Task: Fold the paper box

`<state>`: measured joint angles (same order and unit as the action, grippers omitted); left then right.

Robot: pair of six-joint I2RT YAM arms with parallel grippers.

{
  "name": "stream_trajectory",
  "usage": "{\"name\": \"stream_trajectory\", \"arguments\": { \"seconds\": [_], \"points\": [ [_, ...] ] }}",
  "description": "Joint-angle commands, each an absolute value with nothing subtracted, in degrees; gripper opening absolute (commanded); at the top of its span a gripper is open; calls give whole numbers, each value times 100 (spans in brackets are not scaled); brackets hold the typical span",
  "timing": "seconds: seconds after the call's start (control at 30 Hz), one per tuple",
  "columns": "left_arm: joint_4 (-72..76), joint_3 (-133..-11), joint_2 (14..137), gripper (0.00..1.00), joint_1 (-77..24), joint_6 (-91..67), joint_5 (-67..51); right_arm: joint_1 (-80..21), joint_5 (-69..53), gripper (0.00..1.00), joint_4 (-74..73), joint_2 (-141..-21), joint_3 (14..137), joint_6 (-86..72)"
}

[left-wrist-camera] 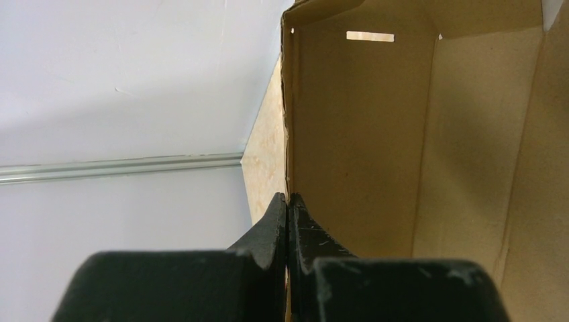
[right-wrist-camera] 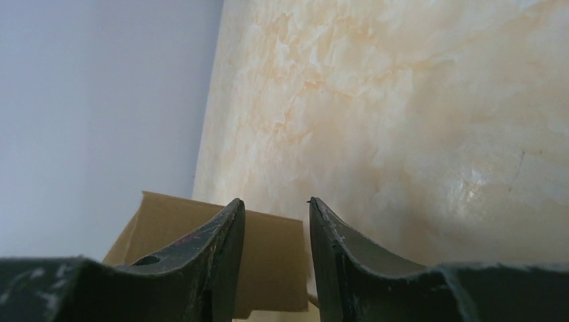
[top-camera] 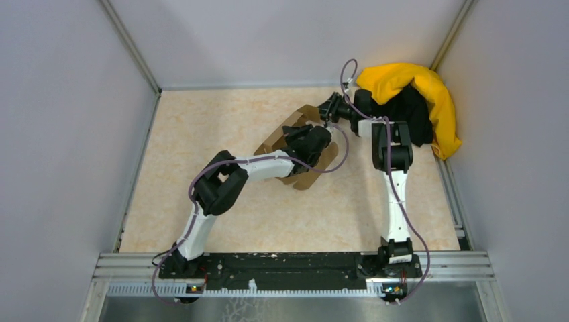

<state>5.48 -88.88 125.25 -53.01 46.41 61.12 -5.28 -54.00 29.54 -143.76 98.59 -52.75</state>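
Observation:
The paper box (top-camera: 303, 115) is brown cardboard, partly folded with walls raised, in the middle of the table's far half. My left gripper (top-camera: 314, 142) sits over it and hides its middle. In the left wrist view the left gripper (left-wrist-camera: 288, 201) is shut on the edge of an upright box wall (left-wrist-camera: 362, 134) that has a slit near its top. My right gripper (top-camera: 328, 111) is at the box's far right edge. In the right wrist view the right gripper (right-wrist-camera: 275, 204) is open, with a box flap (right-wrist-camera: 272, 268) behind the gap, not held.
A yellow-and-black cloth heap (top-camera: 419, 100) lies in the far right corner, just behind the right arm. Grey walls close the table on the left, back and right. A metal rail (top-camera: 295, 265) carrying the arm bases runs along the near edge.

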Motion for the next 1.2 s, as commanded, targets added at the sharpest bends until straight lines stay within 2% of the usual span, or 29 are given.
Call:
{"name": "stream_trajectory", "arguments": {
  "seconds": [0.0, 0.63, 1.17],
  "points": [
    [728, -8922, 12575, 0, -5318, 4710, 6179, -576, -5589, 41, 3481, -14110, 9490, -5262],
    [747, -8716, 12527, 0, -5309, 4560, 6098, -562, -5814, 41, 5317, -13810, 8476, -6013],
    [846, -8560, 12499, 0, -5317, 4559, 6100, -483, -6098, 39, 7436, -13772, 7704, -7063]
  ]
}}
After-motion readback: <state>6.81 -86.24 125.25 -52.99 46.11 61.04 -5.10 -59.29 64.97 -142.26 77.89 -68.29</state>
